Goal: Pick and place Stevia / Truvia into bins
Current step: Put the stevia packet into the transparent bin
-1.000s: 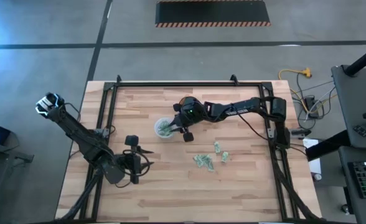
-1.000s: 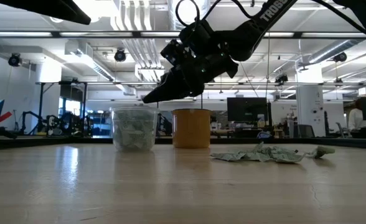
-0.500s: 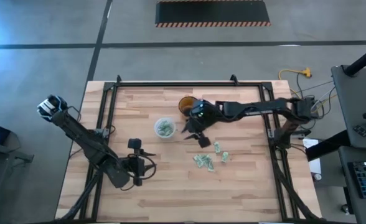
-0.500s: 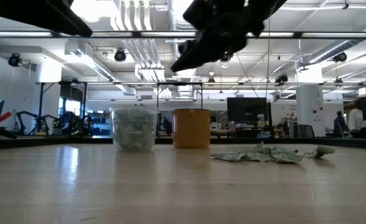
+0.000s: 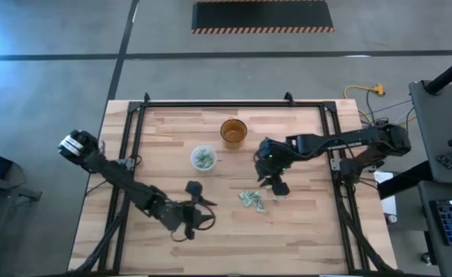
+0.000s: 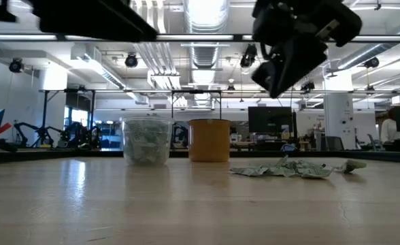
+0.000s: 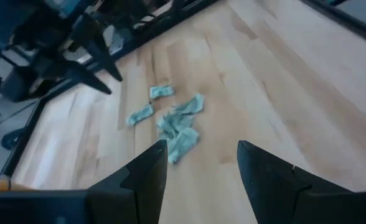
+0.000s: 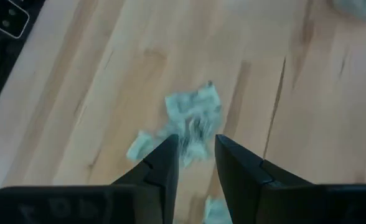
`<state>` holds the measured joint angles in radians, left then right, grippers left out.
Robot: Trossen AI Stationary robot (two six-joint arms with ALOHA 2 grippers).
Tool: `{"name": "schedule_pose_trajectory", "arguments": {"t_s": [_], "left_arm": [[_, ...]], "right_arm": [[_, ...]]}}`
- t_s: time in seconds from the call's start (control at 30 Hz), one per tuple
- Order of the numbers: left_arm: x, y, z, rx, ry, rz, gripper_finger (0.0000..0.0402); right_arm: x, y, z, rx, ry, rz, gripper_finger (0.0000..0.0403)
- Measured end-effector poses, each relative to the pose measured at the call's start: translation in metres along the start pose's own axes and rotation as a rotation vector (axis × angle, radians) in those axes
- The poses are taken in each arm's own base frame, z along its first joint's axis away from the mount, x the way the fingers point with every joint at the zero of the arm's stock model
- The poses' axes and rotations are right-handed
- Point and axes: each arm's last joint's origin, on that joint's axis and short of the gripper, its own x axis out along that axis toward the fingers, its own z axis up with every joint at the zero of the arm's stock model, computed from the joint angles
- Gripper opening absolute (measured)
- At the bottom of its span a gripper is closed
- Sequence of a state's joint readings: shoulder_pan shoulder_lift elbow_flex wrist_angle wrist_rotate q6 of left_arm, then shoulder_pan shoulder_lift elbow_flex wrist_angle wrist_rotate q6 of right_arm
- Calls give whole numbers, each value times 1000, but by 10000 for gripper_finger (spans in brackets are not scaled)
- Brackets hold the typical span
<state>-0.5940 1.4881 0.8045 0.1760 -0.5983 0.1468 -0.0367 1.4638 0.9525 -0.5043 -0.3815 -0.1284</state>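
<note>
Several pale green and white Stevia / Truvia sachets (image 5: 250, 198) lie in a loose pile on the wooden table, right of centre; they also show in the low view (image 6: 292, 168). A translucent cup (image 5: 203, 158) with sachets inside stands upright at mid-table, and an amber cup (image 5: 233, 131) stands behind it. My right gripper (image 8: 195, 149) hangs above the pile's right side, slanting down, open by a narrow gap with nothing between its fingers. My left gripper (image 7: 201, 158) is partly open, left of the pile and above the table, pointing at it.
A black frame (image 5: 211, 104) runs along the table's far, left and right sides. Bare wood lies between the cups and the near edge. Cables and a desk stand beyond the right edge (image 5: 380, 115).
My right gripper has left the spot beside the translucent cup, risen, and swung toward the table's right and near side until it hangs over the sachet pile. My left gripper has gone right along the near half of the table, toward the pile. Cups and pile have kept still.
</note>
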Motion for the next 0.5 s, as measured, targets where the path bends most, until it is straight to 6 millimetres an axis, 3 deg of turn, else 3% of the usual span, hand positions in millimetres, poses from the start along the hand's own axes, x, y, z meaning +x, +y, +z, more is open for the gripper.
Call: {"name": "schedule_pose_trajectory", "arguments": {"t_s": [0.3, 0.5], "left_arm": [[62, 18, -21, -16, 44, -40, 178], [94, 32, -26, -19, 79, -56, 178]], "right_arm": [[-29, 12, -41, 140, -59, -174, 68], [-44, 19, -61, 169, -150, -212, 59]]}}
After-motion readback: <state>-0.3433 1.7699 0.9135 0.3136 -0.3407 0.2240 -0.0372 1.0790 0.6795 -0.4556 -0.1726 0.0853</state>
